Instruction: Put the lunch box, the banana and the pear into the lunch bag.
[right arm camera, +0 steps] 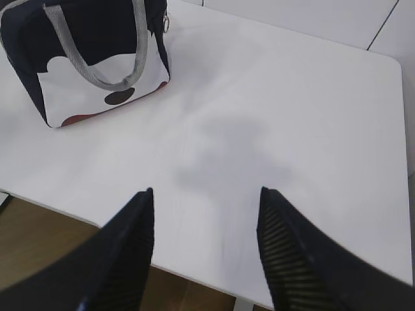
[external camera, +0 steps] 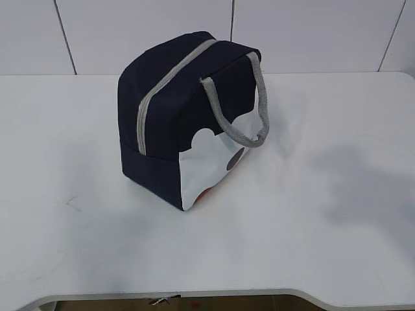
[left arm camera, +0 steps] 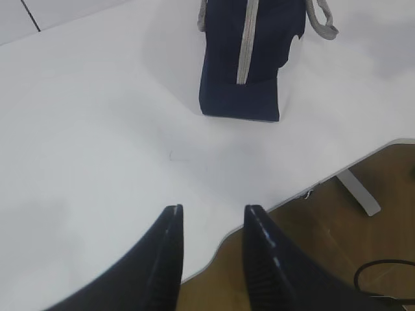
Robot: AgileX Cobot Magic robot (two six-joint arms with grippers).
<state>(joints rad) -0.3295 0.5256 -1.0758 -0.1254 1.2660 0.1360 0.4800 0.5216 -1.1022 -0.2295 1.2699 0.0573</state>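
The navy-blue lunch bag (external camera: pixel 188 116) stands upright on the white table (external camera: pixel 311 214), its grey zipper (external camera: pixel 155 91) drawn shut along the top and down the end. Grey strap handles (external camera: pixel 249 110) hang over the white lower panel. The lunch bag (left arm camera: pixel 249 55) shows end-on in the left wrist view, and the lunch bag (right arm camera: pixel 84 58) shows side-on in the right wrist view. My left gripper (left arm camera: pixel 213 208) hovers open and empty over the table's near edge. My right gripper (right arm camera: pixel 206 190) hangs open and empty, well right of the bag. The lunch box, banana and pear are out of view.
The table's front edge (left arm camera: pixel 305 191) has a curved cut-out, with brown floor and a table leg (left arm camera: pixel 360 191) below. A black cable (left arm camera: pixel 382 275) lies on the floor. White wall panels (external camera: pixel 305 32) stand behind the table.
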